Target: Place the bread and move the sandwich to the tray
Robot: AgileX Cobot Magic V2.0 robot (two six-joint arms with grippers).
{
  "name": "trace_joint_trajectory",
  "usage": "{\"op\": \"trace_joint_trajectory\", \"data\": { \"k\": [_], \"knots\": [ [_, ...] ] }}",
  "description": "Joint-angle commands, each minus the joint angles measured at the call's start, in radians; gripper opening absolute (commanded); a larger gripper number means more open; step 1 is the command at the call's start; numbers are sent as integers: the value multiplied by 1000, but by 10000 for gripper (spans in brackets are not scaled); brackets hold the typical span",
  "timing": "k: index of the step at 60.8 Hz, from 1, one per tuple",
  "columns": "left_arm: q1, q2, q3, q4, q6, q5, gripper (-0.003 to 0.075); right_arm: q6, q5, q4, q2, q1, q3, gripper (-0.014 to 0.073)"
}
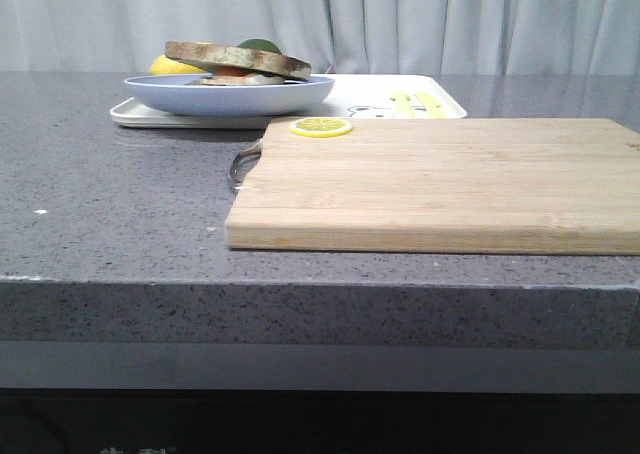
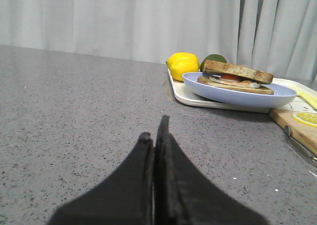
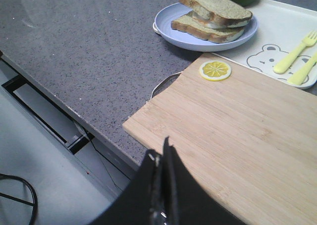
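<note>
The sandwich (image 1: 238, 62) lies on a round pale-blue plate (image 1: 228, 95), and the plate rests on the left end of the white tray (image 1: 400, 102). A greenish-tan bread slice (image 3: 215, 8) with brown crust tops the sandwich, with egg and a red layer under it (image 2: 235, 78). The tray's bear print (image 3: 264, 58) shows in the right wrist view. My left gripper (image 2: 157, 131) is shut and empty, low over the grey counter, well short of the plate (image 2: 240, 93). My right gripper (image 3: 161, 148) is shut and empty in front of the wooden cutting board (image 3: 237, 131).
A lemon slice (image 1: 321, 127) lies on the board's far left corner. A metal handle (image 1: 243, 162) sticks out at the board's left edge. A yellow lemon (image 2: 182, 65) and a green fruit (image 2: 213, 60) sit behind the plate. Yellow cutlery (image 3: 292, 56) lies on the tray.
</note>
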Motion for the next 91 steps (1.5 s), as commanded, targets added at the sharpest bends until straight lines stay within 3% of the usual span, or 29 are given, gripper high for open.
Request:
{"op": "trace_joint_trajectory", "data": {
  "k": [1, 11, 24, 47, 68, 91],
  "knots": [
    [-6, -22, 3, 0, -9, -86, -20, -18, -91, -5, -20, -10, -2, -69],
    [-6, -22, 3, 0, -9, -86, -20, -20, -236, -54, -130, -158, 141, -69],
    [-6, -22, 3, 0, -9, -86, -20, -20, -508, -63, -362, -358, 469, -69],
    [-6, -22, 3, 0, -9, -86, -20, -20, -764, -59, -627, -418, 878, -69],
    [-6, -20, 3, 0, -9, -86, -20, -20, -710, -56, -630, -419, 879, -69],
    [-6, -20, 3, 0, -9, -86, -20, -4, -772, -81, -630, -419, 879, -69]
  ]
}}
